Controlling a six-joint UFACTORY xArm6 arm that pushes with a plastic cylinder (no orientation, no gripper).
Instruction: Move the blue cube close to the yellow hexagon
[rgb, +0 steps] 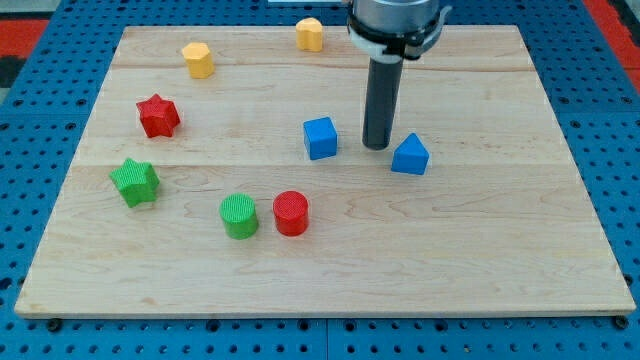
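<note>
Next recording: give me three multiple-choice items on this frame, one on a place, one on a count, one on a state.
1. Where is my tip?
A. between the blue cube and the blue triangular block
B. beside the green star
C. off the wooden board

2. How many yellow blocks show?
A. one
B. two
C. four

3. The red cylinder and green cylinder are:
A. stacked
B. side by side
C. at opposite edges

Answers: 1 A, the rod ends between the two blue blocks. 2 B, two sit near the view's top. 3 B, they stand next to each other.
</note>
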